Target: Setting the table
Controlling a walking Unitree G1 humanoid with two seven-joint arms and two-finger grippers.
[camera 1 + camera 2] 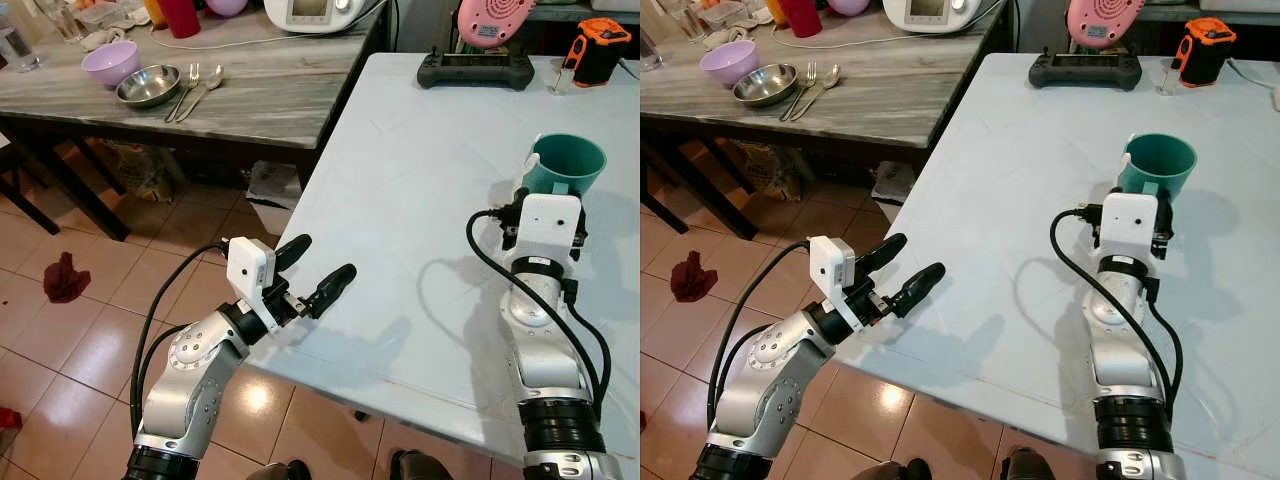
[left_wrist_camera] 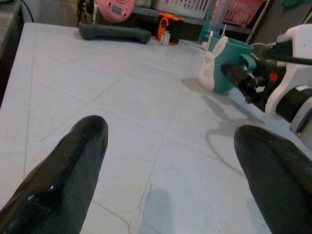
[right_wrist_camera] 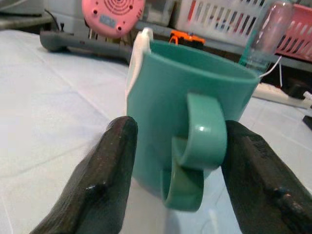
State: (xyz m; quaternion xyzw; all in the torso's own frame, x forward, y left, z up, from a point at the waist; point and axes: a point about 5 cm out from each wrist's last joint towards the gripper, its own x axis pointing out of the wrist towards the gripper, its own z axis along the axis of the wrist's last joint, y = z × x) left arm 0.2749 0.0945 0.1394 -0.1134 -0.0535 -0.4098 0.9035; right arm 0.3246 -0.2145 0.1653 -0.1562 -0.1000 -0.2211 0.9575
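Wide bare bench (image 1: 400, 200) lies open between the teal mug (image 1: 566, 165) and the near edge. Beyond the mug, a black controller (image 1: 474, 70), pink device (image 1: 495, 20) and orange-black tool (image 1: 598, 50) line the far edge.

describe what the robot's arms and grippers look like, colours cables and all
Both arms are silver metal with rounded joints and black collars low down. Each wrist carries a white boxy camera block. A black cable loops loosely along each arm up to the wrist. The left gripper and right gripper each have two long, rounded, matte black fingers. A small white label can be made out on the black band below the right wrist's camera block.
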